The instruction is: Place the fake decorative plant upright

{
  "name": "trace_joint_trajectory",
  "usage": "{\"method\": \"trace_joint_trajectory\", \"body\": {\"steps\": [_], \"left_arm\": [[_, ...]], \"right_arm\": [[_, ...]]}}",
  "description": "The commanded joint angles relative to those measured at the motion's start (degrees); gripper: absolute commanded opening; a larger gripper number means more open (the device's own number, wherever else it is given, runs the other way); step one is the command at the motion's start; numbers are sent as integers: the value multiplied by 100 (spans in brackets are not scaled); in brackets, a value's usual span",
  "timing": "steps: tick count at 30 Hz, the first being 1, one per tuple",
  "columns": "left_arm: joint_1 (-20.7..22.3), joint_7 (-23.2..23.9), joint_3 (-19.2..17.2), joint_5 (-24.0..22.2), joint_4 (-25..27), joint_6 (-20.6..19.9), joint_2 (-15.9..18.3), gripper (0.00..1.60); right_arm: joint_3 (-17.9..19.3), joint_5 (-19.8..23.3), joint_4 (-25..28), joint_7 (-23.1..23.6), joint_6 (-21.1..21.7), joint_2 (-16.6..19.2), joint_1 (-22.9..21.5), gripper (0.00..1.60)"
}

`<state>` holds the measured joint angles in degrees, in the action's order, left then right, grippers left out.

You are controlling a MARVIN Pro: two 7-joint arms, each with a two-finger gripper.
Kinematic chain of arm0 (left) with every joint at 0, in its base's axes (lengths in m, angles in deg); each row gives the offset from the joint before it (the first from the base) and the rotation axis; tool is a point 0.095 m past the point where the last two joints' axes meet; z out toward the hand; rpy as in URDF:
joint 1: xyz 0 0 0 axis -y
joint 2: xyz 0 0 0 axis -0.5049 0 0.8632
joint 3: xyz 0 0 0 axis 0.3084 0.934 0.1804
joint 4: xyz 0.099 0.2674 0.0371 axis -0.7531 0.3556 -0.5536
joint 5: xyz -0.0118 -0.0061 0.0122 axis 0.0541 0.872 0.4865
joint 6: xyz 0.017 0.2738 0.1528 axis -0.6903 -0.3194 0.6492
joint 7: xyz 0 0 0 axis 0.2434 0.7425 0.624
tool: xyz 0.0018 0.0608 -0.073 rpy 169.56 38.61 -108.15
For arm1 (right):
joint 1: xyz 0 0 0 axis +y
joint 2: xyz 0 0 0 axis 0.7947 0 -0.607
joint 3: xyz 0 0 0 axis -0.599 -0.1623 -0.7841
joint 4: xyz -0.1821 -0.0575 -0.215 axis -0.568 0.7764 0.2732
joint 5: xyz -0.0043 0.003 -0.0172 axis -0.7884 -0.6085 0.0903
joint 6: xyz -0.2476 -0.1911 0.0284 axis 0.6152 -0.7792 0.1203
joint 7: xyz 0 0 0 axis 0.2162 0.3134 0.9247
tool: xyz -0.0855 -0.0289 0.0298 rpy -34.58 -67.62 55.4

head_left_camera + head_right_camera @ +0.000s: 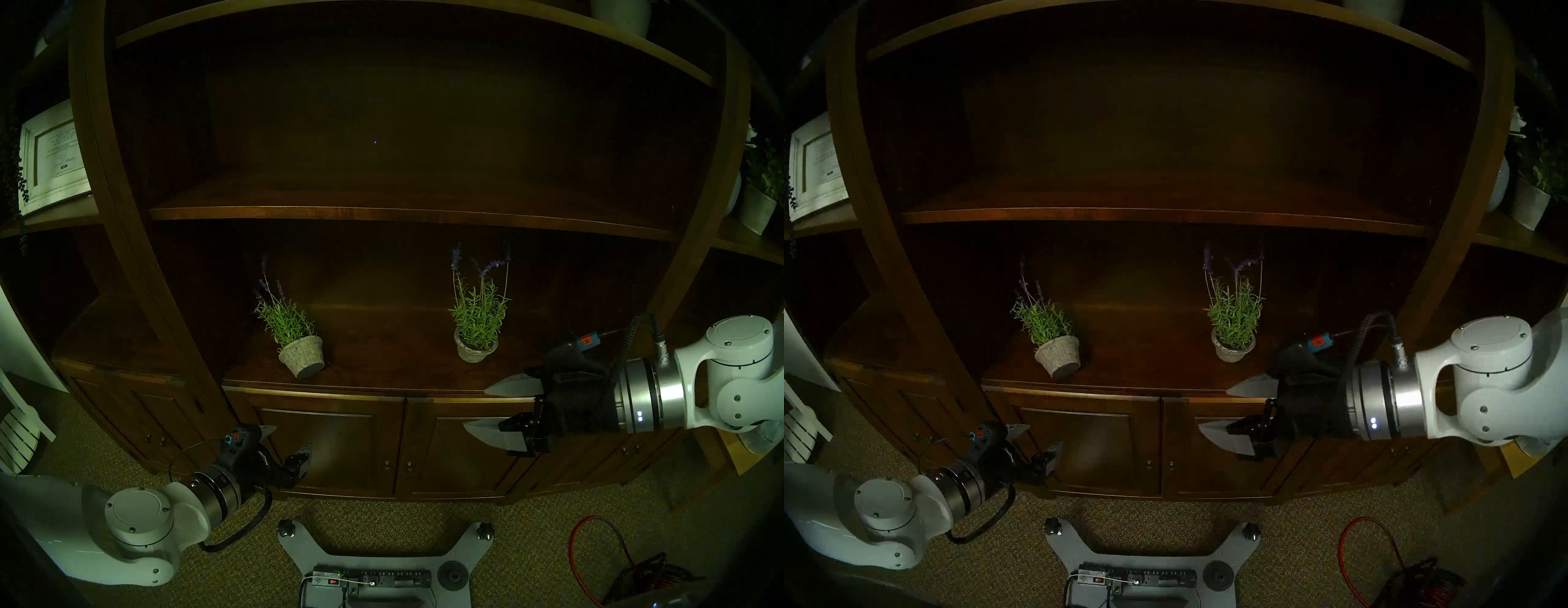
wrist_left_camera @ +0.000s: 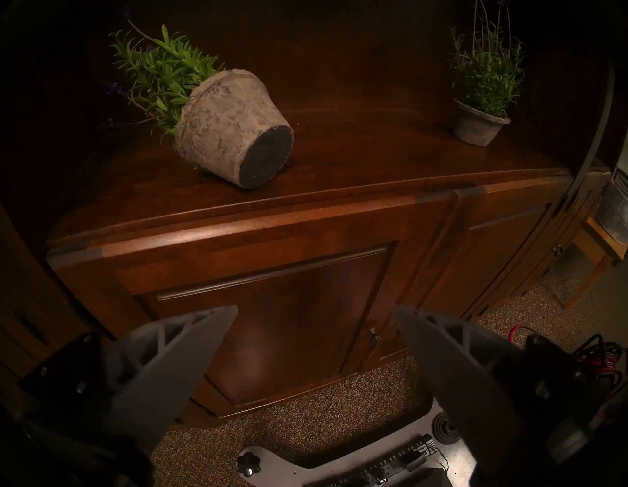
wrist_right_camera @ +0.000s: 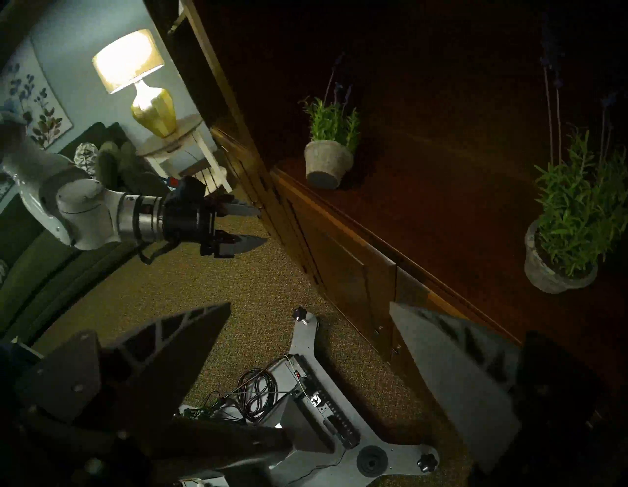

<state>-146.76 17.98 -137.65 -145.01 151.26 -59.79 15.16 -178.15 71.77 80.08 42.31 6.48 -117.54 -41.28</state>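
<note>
So the tipped-over fake lavender plant in the rough grey stone-look pot is lying on its side on the left part of the dark wooden counter of the big shelf unit, near the front edge, with its dark flat base facing out toward the room and the greenery pointing back and left. A matching upright fake lavender plant in a grey pot stands well apart to the right. The left gripper hangs below counter level in front of the cabinet doors, jaws spread wide and empty; the right gripper is off to the right at about counter-edge height, also wide open with nothing in it. If it were me, I'd come in with the left one since it's closest: rise above the edge first, close across the pot's wall rather than the leaves, then rotate it so the base goes flat down before letting go. The pot tapers, so I'd guess it can slip or roll if pinched near the narrow end. Lighting is really dim, so the purple flower spikes fade into the back panel, and I can't tell whether the pot's rim is resting on the wood or propped by the foliage. The right plant's tips are cut off in the left wrist view.
</note>
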Motion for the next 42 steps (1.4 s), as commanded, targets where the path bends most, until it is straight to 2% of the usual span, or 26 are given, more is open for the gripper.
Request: {"method": "trace_joint_trajectory", "body": {"steps": [1, 6, 9, 10, 11, 12, 13, 15, 17, 18, 21, 22, 23, 26, 27, 28, 30, 31, 35, 37, 39, 40, 42], "left_arm": [[70, -8, -71, 6, 74, 50, -11, 160], [69, -11, -72, 5, 78, 56, -9, 160], [69, -13, -73, 4, 80, 59, -8, 160], [67, -21, -74, 2, 86, 71, -2, 160], [65, -26, -75, 0, 90, 79, 2, 160], [65, -26, -75, 0, 90, 79, 2, 160], [64, -28, -75, 0, 91, 81, 2, 160], [66, -25, -74, 2, 88, 74, -1, 160], [67, -24, -74, 2, 87, 71, -2, 160], [68, -21, -73, 4, 84, 66, -5, 160], [68, -21, -73, 4, 84, 65, -5, 160], [68, -22, -73, 3, 85, 67, -4, 160], [68, -23, -73, 3, 86, 68, -4, 160], [67, -25, -73, 3, 87, 71, -2, 160], [67, -26, -73, 2, 88, 73, -1, 160], [67, -27, -73, 2, 88, 74, -1, 160], [66, -27, -73, 2, 89, 75, 0, 160], [66, -28, -73, 2, 89, 76, 1, 160], [66, -29, -73, 2, 90, 77, 1, 160], [66, -29, -73, 2, 90, 77, 1, 160], [66, -29, -73, 2, 90, 78, 2, 160], [66, -30, -73, 1, 91, 79, 2, 160], [65, -31, -73, 1, 91, 81, 3, 160]], "right_arm": [[-623, -221, -7, 709, -695, -376, -668, 160], [-1201, -315, -15, 1276, -1211, -580, -1026, 160], [-1320, -325, -35, 1399, -1301, -641, -1052, 160], [-1724, -374, -7, 1433, -1577, -705, -1256, 160], [-1779, -456, -7, 1043, -1533, -645, -1187, 160], [-1779, -456, -7, 1043, -1533, -645, -1187, 160], [-1769, -522, -7, 801, -1744, -596, -982, 160], [-1671, -442, -7, 594, -1365, -434, -697, 160], [-1662, -455, -7, 554, -1309, -347, -635, 160], [-1664, -456, -7, 342, -1175, -239, -536, 160], [-1677, -456, -7, 156, -1132, -126, -473, 160], [-1660, -497, -7, -202, -1084, -51, -435, 160], [-1653, -452, -7, -74, -1042, -29, -436, 160], [-1594, -558, -7, -559, -952, 19, -399, 160], [-1591, -572, -7, -555, -946, 44, -392, 160], [-1574, -657, -7, -883, -938, 76, -367, 160], [-1596, -651, -7, -734, -959, 116, -370, 160], [-1607, -746, -7, -996, -994, 159, -351, 160], [-1623, -888, -7, -1331, -992, 269, -313, 160], [-1600, -1075, -7, -1753, -997, 458, -212, 160], [-1609, -1085, -7, -1732, -992, 474, -213, 160], [-1597, -1202, -7, -1968, -1029, 565, -154, 160], [-1635, -1296, -7, -2051, -1095, 627, -126, 160]]}}
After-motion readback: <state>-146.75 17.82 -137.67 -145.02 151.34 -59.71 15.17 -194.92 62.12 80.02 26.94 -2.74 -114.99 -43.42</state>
